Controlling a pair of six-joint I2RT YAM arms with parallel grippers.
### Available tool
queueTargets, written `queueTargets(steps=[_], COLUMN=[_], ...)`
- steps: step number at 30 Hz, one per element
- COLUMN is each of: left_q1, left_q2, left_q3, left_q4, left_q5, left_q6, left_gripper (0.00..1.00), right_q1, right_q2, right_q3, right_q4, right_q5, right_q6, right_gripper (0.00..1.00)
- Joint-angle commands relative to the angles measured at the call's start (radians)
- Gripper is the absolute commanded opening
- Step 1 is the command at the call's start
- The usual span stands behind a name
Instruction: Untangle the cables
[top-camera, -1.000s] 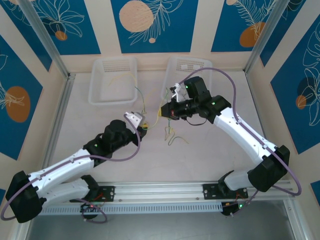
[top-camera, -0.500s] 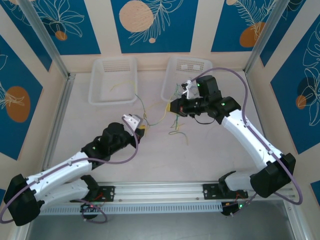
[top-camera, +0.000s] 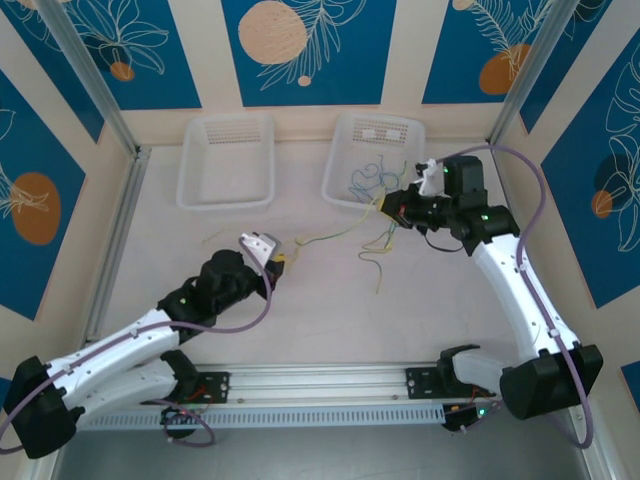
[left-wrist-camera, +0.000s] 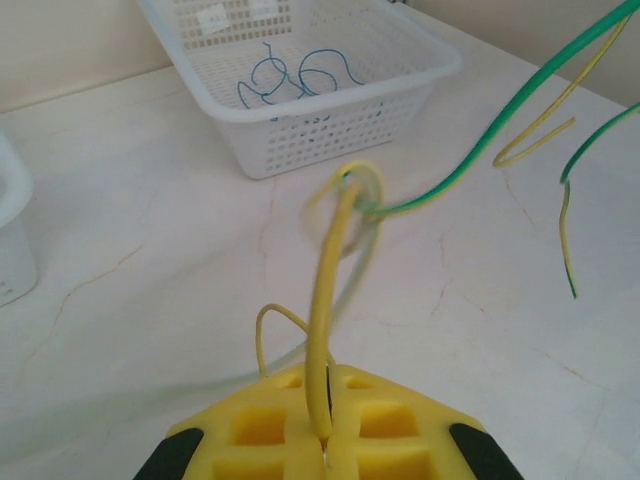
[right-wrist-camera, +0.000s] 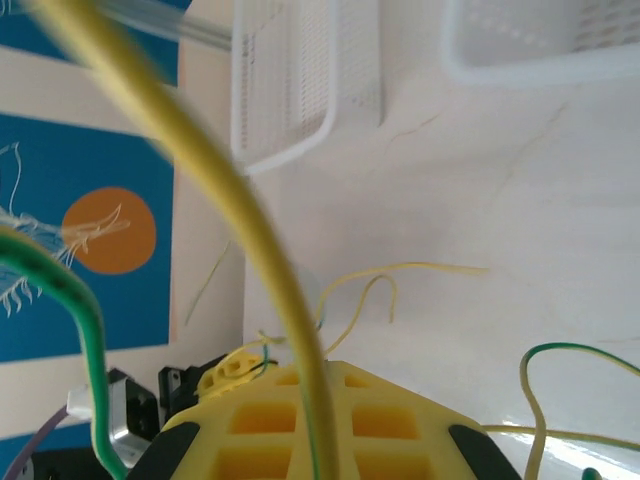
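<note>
Left of centre in the overhead frame, the left hand (top-camera: 279, 258) pinches shut on a thin yellow cable (left-wrist-camera: 328, 300). Its looped end hooks a green-and-yellow strand (top-camera: 335, 236) stretched across the pale surface (top-camera: 320, 310) to the right hand (top-camera: 390, 208), also closed on yellow wire (right-wrist-camera: 290, 330). Wavy blue cables (top-camera: 365, 178) lie in the basket (top-camera: 345, 135) upper right of centre.

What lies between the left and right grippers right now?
In the top view, yellow and green cables stretch from the left gripper to the right gripper, over the table.
</note>
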Motion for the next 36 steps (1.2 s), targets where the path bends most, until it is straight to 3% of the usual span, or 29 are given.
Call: queueTargets(steps=[1, 7, 18, 20, 25, 36], left_q1=[-0.004, 0.002, 0.009, 0.009, 0.009, 0.008], left_q2=[-0.026, -0.069, -0.048, -0.042, 0.009, 0.104], left_q3=[-0.015, -0.023, 0.001, 0.007, 0.066, 0.141], left_q4=[-0.035, -0.065, -0.078, -0.072, -0.079, -0.02], left_q5=[-0.047, -0.074, -0.096, -0.084, -0.016, 0.045], left_q6=[0.003, 0.01, -0.004, -0.004, 0.004, -0.059], left_gripper=[0.0, 0.0, 0.0, 0.0, 0.0, 0.0], right_q1=[-0.061, -0.164, -0.179, -0.135, 0.084, 0.283], right_q2=[-0.025, -0.048, -0.039, -0.035, -0.001, 0.137], right_q3=[-0.027, -0.053, -0.063, -0.066, -0.06, -0.075], right_q4=[-0.051, -0.085, -0.108, -0.091, -0.097, -0.011], right_q5=[-0.013, -0.03, -0.039, -0.072, -0.002, 0.018], right_q6=[-0.024, -0.082, -0.184, -0.202, -0.282, -0.338], right_gripper=[0.0, 0.0, 0.0, 0.0, 0.0, 0.0])
